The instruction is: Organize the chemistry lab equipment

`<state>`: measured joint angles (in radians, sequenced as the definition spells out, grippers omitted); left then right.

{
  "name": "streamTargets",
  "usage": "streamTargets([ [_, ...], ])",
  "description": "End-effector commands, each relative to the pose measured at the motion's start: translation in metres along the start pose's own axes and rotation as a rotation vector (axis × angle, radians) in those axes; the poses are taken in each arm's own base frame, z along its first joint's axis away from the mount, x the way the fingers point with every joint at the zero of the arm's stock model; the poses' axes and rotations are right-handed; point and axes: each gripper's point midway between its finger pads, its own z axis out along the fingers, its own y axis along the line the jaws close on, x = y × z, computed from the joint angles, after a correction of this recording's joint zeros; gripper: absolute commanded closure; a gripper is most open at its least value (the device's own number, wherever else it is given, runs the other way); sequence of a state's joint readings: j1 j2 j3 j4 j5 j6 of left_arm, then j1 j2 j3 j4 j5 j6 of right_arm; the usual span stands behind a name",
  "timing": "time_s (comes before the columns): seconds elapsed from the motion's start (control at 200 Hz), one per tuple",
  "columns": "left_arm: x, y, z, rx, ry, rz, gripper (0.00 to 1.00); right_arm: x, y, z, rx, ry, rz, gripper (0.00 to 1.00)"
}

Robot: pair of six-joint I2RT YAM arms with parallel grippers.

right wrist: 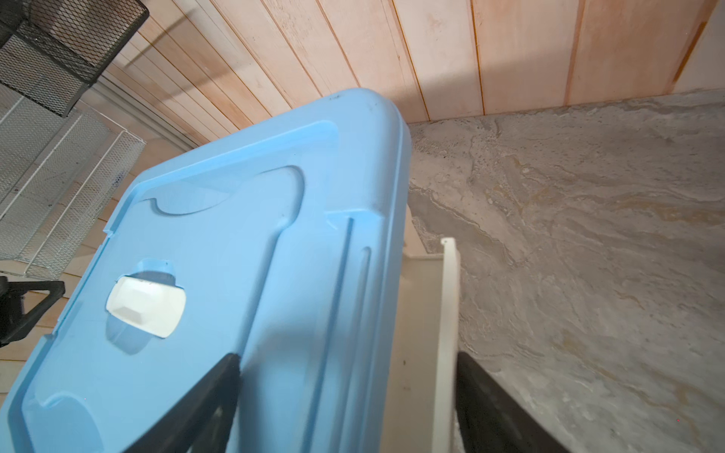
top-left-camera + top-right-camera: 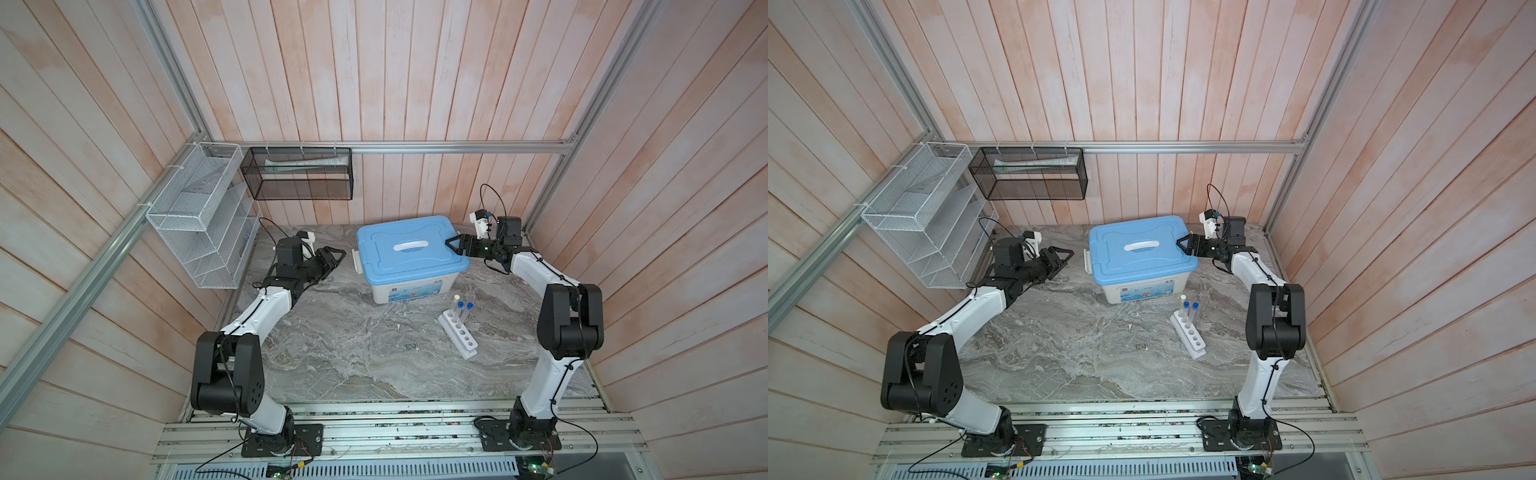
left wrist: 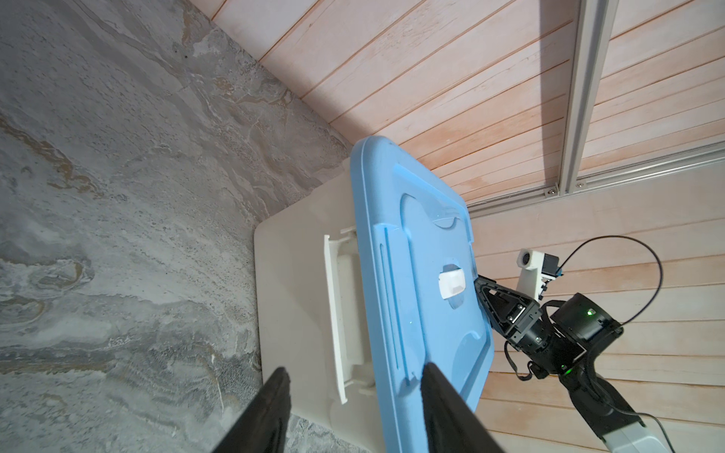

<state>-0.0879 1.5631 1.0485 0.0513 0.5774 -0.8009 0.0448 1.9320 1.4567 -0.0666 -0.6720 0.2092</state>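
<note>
Counted on the left wall: one white wire-mesh rack (image 2: pixel 199 224) with tiered shelves. Counted on the back wall, just to its right: one black wire-mesh basket (image 2: pixel 299 174) holding one pale flat packet, print not legible.

Found low over the left side of the grey marbled table (image 2: pixel 353 357): left gripper (image 2: pixel 338 258), pointed at the left end of the box and stopping short of it in both top views. Confirmed in the left wrist view: jaws parted moderately, nothing between them, nothing held.

Found at rear centre of the table: one white plastic storage box (image 2: pixel 380 289), with one light-blue lid (image 2: pixel 399 266) seated on top and one white carry handle (image 2: pixel 410 246) at the lid's middle. Counted two white side latches: left latch (image 3: pixel 337 313), standing out from the box wall, and right latch (image 1: pixel 447 313).

Found at the right end of the lid, at lid height: right gripper (image 2: pixel 453 245). Confirmed in the right wrist view: jaws spread wide, one over the lid's top, the other just outside the right latch, with lid edge and latch between. Contact not determinable; no closed hold evident.

Found in front of the box, right of centre and near but clear of it: one white plastic tube rack (image 2: pixel 464 341), set diagonally on the table. Counted three thin clear tubes (image 2: pixel 460 311) standing upright together at the rack's far end: two blue caps, one white cap.
</note>
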Motion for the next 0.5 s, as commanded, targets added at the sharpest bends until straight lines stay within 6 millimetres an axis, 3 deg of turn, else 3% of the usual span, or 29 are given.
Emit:
streamTargets([
  [0.0,0.002,0.0,0.003,0.028,0.006,0.0,0.44,0.004,-0.001,0.007,-0.028,0.009,0.02,0.19],
  [0.495,0.012,0.007,0.014,0.059,0.043,-0.017,0.45,0.014,-0.012,0.0,0.127,0.016,0.032,0.39],
])
